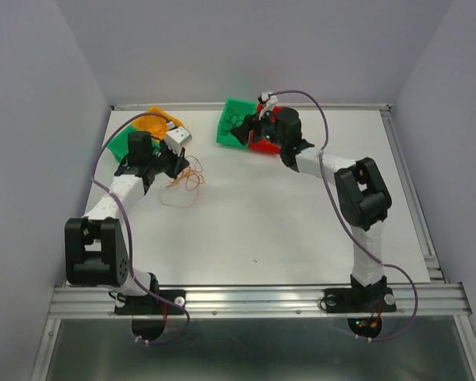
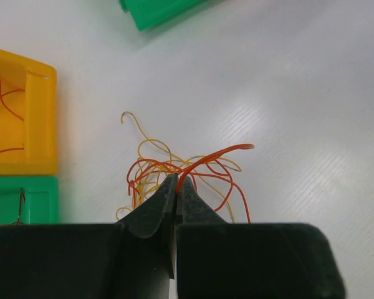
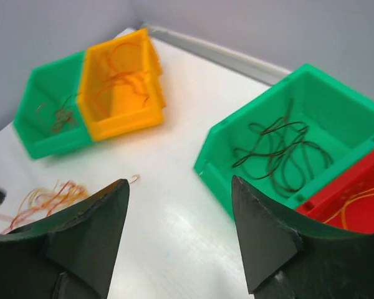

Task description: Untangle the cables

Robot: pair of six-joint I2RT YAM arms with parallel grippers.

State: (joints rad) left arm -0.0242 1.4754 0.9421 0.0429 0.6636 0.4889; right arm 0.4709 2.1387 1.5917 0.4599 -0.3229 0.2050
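My left gripper (image 2: 176, 182) is pressed together with no gap between the tips, clamped on a single red cable (image 2: 219, 151) that arches up and away to the right from the pinch point. Just beyond the tips the tangle of cables (image 2: 147, 168) lies on the white table (image 2: 287, 93): thin red, orange and pale yellow strands looped over each other, with one yellow end hooking up on the far side. Further left on my left wrist feed, the yellow bin (image 2: 41, 118) holds a few reddish-orange strands. The left-hand green bin (image 2: 41, 202) sits against it with a thin dark strand inside. From the overhead camera that pair sits at the back left corner of the table, with the tangle near it. My right gripper (image 3: 181, 218) is spread wide apart with nothing between its fingers (image 3: 90, 230), and I see it held above the table, looking across it. Just past its right finger is the right-hand green bin (image 3: 249, 112), with the dark cables (image 3: 280, 149) coiled loosely inside. The red bin (image 3: 364, 187) touches that bin's right side and holds a yellowish strand. Overhead, this second pair of bins sits at the back middle of the table, well apart from the tangle.
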